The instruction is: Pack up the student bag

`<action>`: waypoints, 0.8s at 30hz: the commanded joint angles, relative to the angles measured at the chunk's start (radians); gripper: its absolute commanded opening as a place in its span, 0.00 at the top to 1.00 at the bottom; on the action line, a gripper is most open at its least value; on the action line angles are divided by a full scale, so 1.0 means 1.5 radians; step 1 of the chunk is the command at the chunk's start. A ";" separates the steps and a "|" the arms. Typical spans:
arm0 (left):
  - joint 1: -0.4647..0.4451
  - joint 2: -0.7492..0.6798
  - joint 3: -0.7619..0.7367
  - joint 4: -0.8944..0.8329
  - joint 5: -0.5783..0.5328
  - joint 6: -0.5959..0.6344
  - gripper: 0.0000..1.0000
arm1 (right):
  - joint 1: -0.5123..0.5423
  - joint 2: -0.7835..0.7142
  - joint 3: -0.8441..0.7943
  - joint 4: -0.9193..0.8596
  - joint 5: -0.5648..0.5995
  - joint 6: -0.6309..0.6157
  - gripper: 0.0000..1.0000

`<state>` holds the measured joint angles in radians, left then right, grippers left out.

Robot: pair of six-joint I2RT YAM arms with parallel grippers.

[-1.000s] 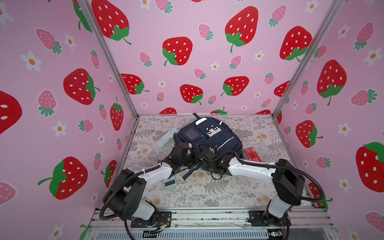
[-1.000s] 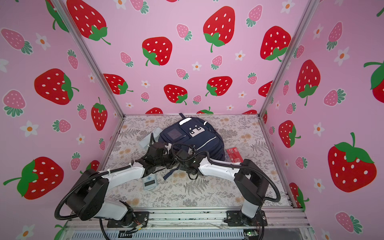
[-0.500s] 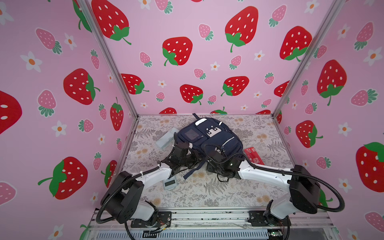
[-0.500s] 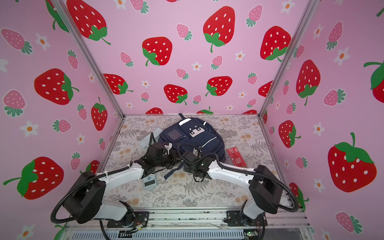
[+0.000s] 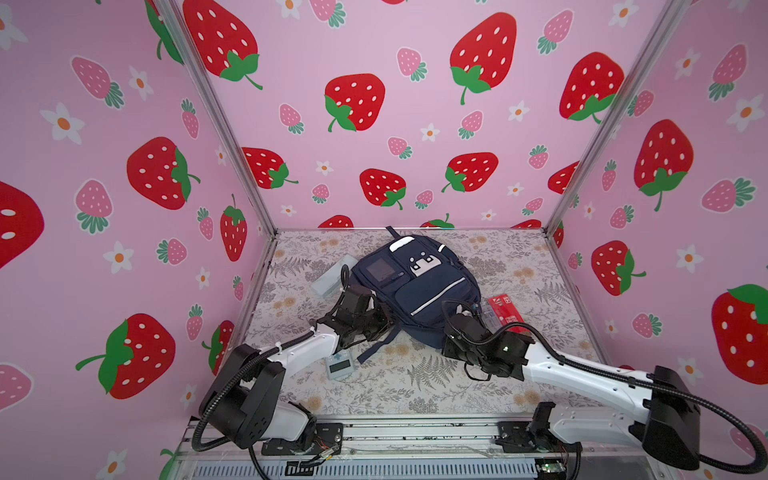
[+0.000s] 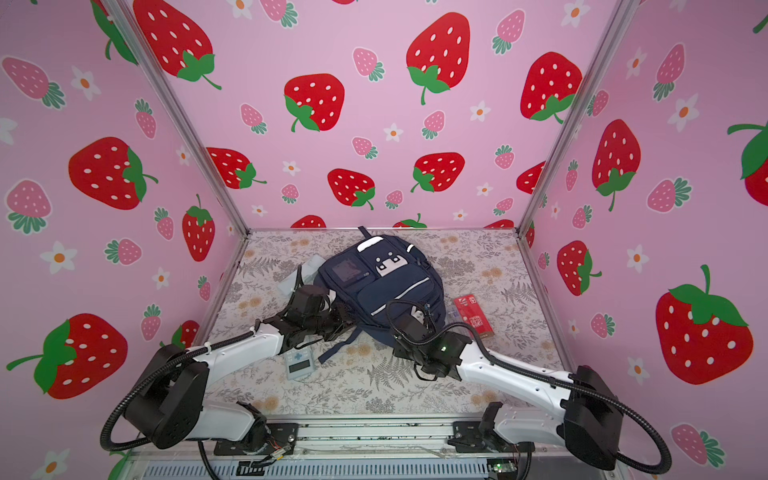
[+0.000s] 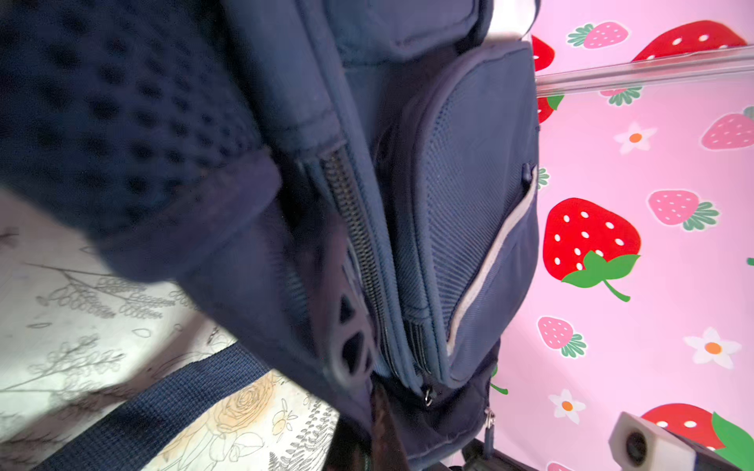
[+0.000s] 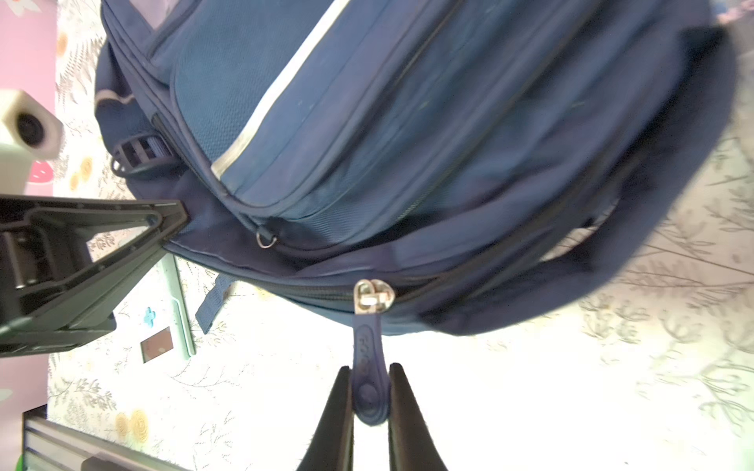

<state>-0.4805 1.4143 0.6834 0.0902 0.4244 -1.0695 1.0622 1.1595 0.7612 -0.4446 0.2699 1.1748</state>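
Student bag (image 5: 417, 286) lies face up at mid-table, nearer the back edge. Its long axis runs from back edge toward front edge, top loop at the back and base toward the front.

Left side: left claw (image 5: 382, 325) sits closed against the bag's front-left corner. Its tips meet the hem, but a pinch on cloth cannot be confirmed. Left arm reaches in from the front-left corner, elbow folded, wrist low.

Right side: right claw (image 8: 370, 369) is narrowed on the zip pull (image 8: 368, 350), which hangs from the slider (image 8: 369, 295) on the bag's base seam. The bag lies beyond this claw, toward the back edge, and the pull points straight at the claw. Right arm is the nearer, stretched low from the front-right corner.

Judgement: the next move drags the slider along its track, with the bag braced at left.
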 commanded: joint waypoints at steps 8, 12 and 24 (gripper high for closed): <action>0.094 -0.035 0.065 -0.180 -0.120 0.066 1.00 | -0.097 -0.070 -0.087 -0.087 0.025 -0.080 1.00; 0.097 -0.037 0.077 -0.166 -0.037 0.098 1.00 | -0.077 -0.033 -0.061 -0.048 -0.002 -0.163 0.96; 0.040 -0.164 -0.002 -0.168 0.018 0.059 0.52 | 0.058 0.088 0.023 0.163 -0.018 -0.358 0.38</action>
<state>-0.4183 1.1938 0.7254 -0.1432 0.4324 -0.9516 1.1454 1.2655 0.8139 -0.3122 0.2787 0.7444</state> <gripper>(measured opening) 0.468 0.610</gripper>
